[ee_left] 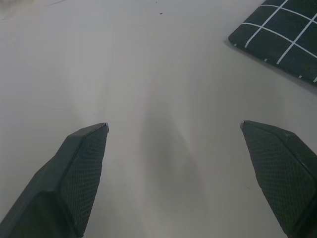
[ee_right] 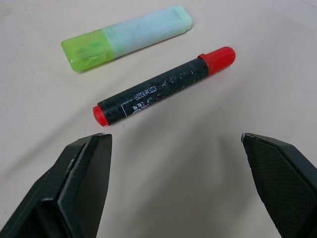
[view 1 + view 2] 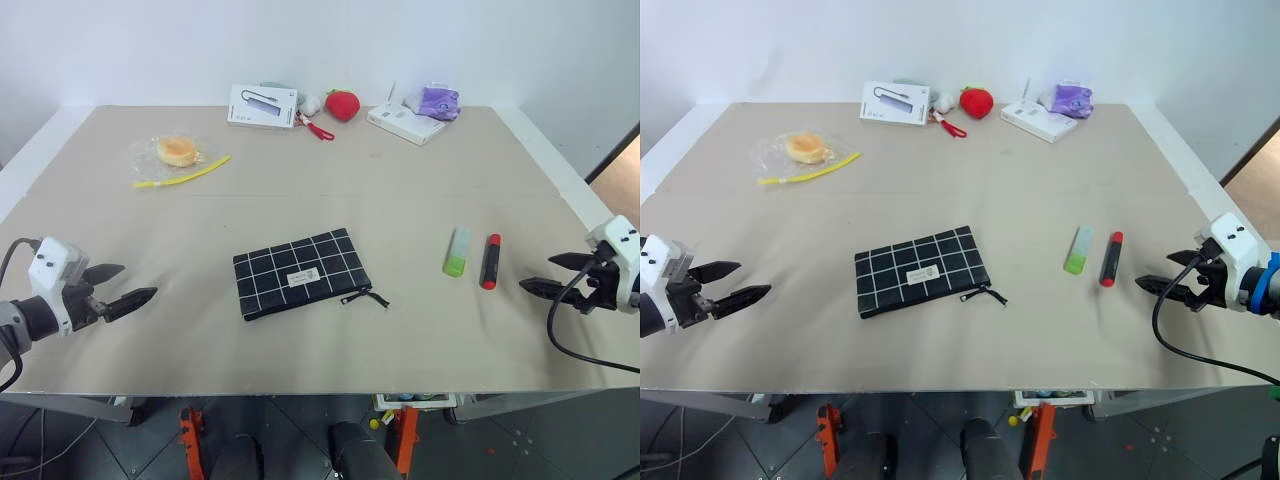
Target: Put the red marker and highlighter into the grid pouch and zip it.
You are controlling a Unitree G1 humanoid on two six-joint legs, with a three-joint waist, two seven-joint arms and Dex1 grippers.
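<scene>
The grid pouch (image 3: 301, 272) lies flat mid-table, black with white lines, its zipper pull (image 3: 372, 297) at the right end. To its right the light-green highlighter (image 3: 457, 252) and the red marker (image 3: 490, 261) lie side by side on the table. My right gripper (image 3: 546, 275) hovers open just right of the marker, pointing at it; in the right wrist view the red marker (image 2: 163, 86) and highlighter (image 2: 126, 37) sit beyond the empty fingers. My left gripper (image 3: 122, 285) stands open near the table's left front, well left of the pouch (image 1: 282, 37).
Along the far edge lie a white box (image 3: 262, 106), a red strawberry plush (image 3: 342, 104), a red strap (image 3: 316, 127), another white box (image 3: 404, 123) and a purple bag (image 3: 438, 102). A bagged bun (image 3: 177, 151) with a yellow strip (image 3: 184, 174) rests at the back left.
</scene>
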